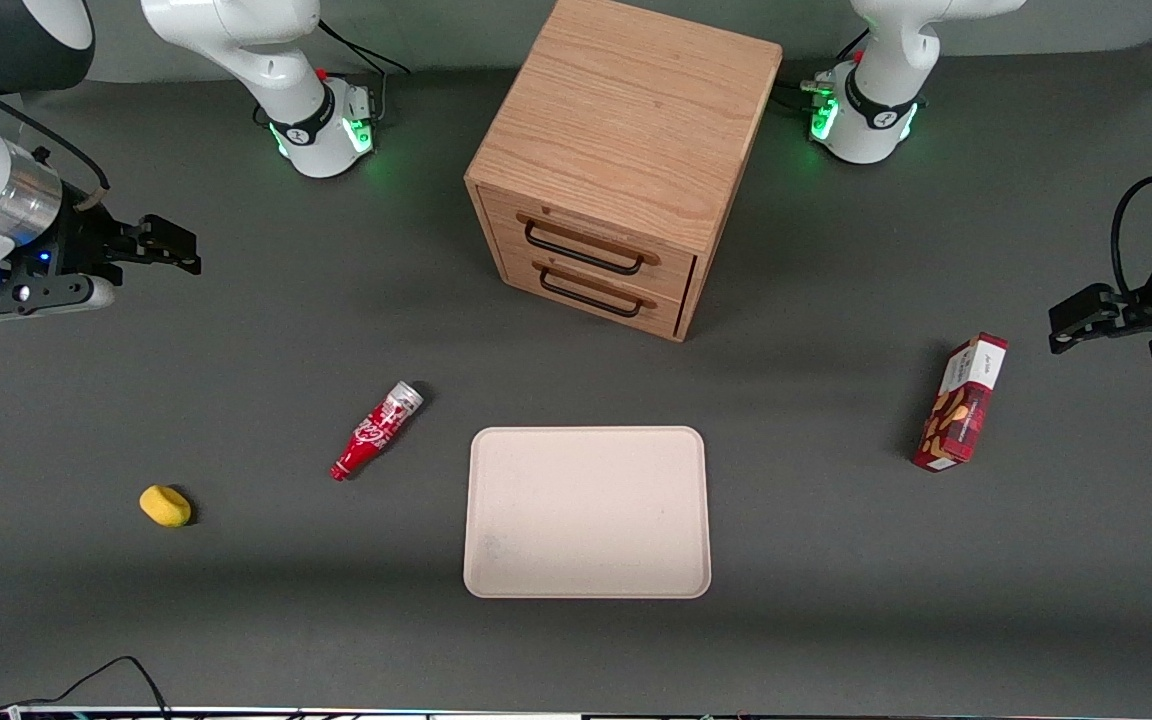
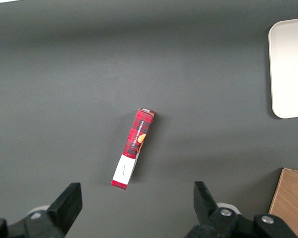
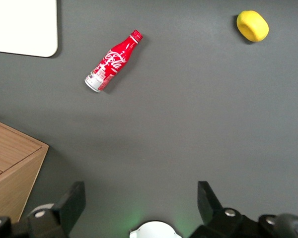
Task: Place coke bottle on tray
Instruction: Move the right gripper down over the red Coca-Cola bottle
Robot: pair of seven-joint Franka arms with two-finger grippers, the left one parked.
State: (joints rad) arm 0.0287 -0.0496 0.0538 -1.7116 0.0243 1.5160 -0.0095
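- On the grey table [image 1: 836,620] I see the coke bottle [image 1: 377,430] lying flat on its side, just beside the tray [image 1: 588,512] but not touching it, toward the working arm's end.
- Bottle's silver-grey wide end points toward the cabinet, its narrow red neck points toward the front camera; white script logo faces up, also clear in the right wrist view [image 3: 112,61].
- Tray is flat, cream, nothing on it; one rounded corner of the tray [image 3: 23,27] shows in the right wrist view.
- My gripper [image 1: 172,245] hangs above the table at the working arm's end, well apart from the bottle, farther from the front camera than it; fingers [image 3: 72,204] spread wide with nothing between them.
- Wooden drawer cabinet [image 1: 619,160] stands farther from the front camera than the tray, two dark handles on its front.
- Yellow sponge-like lump [image 1: 165,505] lies near the bottle, further toward the working arm's end.
- Red snack box [image 1: 960,402] sits toward the parked arm's end, well apart from the tray.
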